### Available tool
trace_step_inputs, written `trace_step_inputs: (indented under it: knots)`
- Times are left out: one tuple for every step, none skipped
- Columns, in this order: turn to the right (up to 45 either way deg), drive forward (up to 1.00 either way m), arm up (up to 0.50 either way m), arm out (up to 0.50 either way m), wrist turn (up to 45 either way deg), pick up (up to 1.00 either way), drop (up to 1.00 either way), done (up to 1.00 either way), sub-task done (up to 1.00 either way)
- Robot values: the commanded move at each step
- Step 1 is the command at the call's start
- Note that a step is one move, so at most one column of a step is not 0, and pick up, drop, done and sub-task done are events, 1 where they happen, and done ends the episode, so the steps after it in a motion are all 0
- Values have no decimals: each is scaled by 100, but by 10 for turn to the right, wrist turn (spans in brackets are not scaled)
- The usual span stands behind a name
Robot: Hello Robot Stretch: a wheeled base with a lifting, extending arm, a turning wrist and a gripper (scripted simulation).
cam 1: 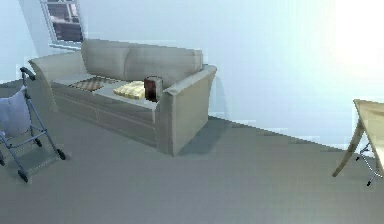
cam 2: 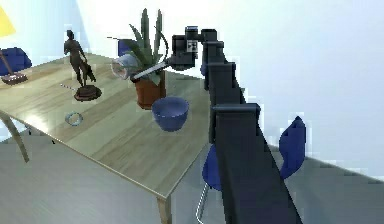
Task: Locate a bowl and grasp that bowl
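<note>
Arm side view: a blue bowl [cam 2: 170,112] is sitting upright on the wooden table [cam 2: 110,150], just beside a potted plant [cam 2: 149,62] and at roughly 5 o'clock from its pot. The arm [cam 2: 238,130] is reaching out along the table's right edge, and the gripper [cam 2: 139,74] is hanging at about 11 o'clock from the bowl, in front of the plant. With the plant behind the fingers, it cannot be told whether the gripper is carrying anything or how its fingers are set. A dark statue [cam 2: 78,62] is standing at 9 o'clock from the plant; a blue chair [cam 2: 291,146] is waiting at 3 o'clock from the bowl. Forward view: a grey sofa [cam 1: 130,88] is lining the far wall.

Handling, as judged — the bowl is looking rigid, smooth-walled and fairly light, probably glazed and so slippery and breakable. The rim is offering the best hold: one finger inside, one outside, at the edge nearest the arm — away from the plant's leaves.
</note>
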Motion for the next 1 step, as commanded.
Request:
trace_step_inputs:
  knots:
    - [0,0,0,0,180,0,0,0,0]
